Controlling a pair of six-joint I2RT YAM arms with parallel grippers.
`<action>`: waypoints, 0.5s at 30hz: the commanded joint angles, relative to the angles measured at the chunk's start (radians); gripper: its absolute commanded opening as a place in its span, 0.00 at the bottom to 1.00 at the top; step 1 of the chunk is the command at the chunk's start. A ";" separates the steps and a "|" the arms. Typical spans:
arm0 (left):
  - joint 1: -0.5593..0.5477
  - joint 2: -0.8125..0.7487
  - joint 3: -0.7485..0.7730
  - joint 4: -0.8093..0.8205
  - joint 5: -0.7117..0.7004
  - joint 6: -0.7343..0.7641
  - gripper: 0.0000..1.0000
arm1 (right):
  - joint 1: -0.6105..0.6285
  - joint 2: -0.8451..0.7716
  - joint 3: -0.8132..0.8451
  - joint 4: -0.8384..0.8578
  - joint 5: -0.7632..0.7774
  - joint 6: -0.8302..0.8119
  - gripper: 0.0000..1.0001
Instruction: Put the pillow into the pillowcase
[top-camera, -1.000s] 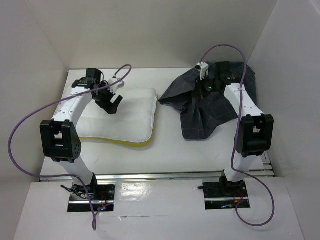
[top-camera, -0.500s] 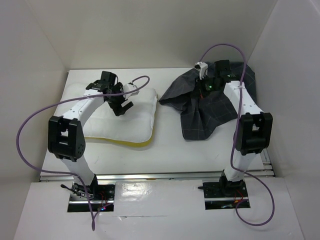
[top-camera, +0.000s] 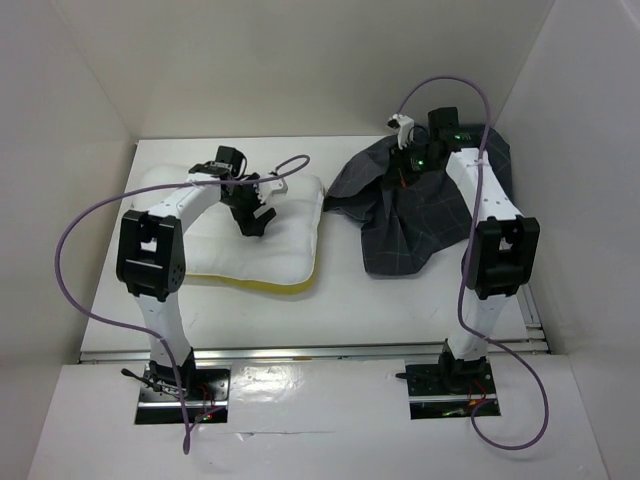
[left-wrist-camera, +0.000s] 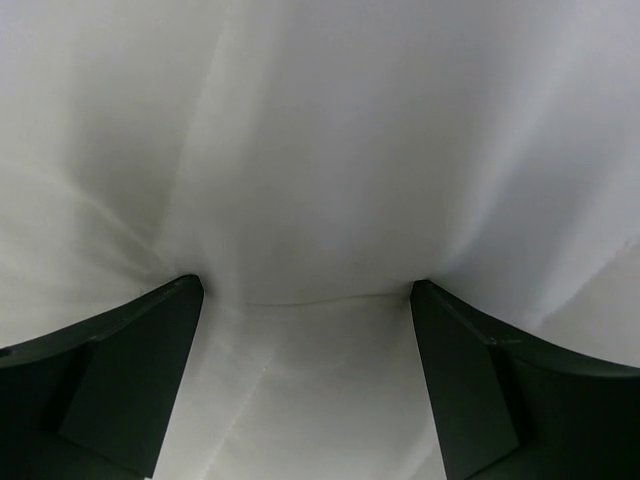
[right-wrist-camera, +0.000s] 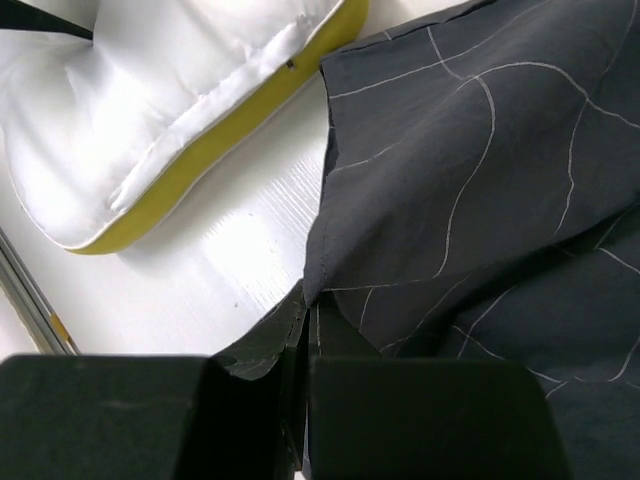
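We see the pillow (top-camera: 250, 250) lying flat on the left half of the table (top-camera: 340, 300). Its yellow trim runs along the near edge and up the right side. The left arm reaches over it from the near left, and the left fingers (top-camera: 252, 212) point down onto the pillow just right of its middle. In the left wrist view they stand spread wide. Both tips are sunk into the white cover, which dents and creases between them. They press on the pillow without pinching any of it.

The pillowcase (top-camera: 425, 215) lies crumpled on the right half of the table, near the pillow, with a strip of bare table between the two except at one corner. The right arm stretches over it toward the far side. The right fingers (right-wrist-camera: 303, 395) are closed, and we see a fold from the pillowcase's left edge drawn in between their tips. In the right wrist view, the pillow's yellow-trimmed edge lies just beyond that dark edge, touching it at the pillowcase's corner, with bare table between them elsewhere.
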 joint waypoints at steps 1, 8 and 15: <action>-0.011 0.097 -0.006 -0.101 0.126 0.029 1.00 | -0.006 0.027 0.094 -0.072 -0.016 -0.029 0.00; -0.011 0.225 0.074 -0.179 0.166 0.039 0.49 | 0.003 0.063 0.131 -0.105 0.024 -0.029 0.00; 0.000 0.210 0.067 -0.128 0.094 -0.013 0.00 | 0.014 0.073 0.140 -0.105 0.035 -0.029 0.00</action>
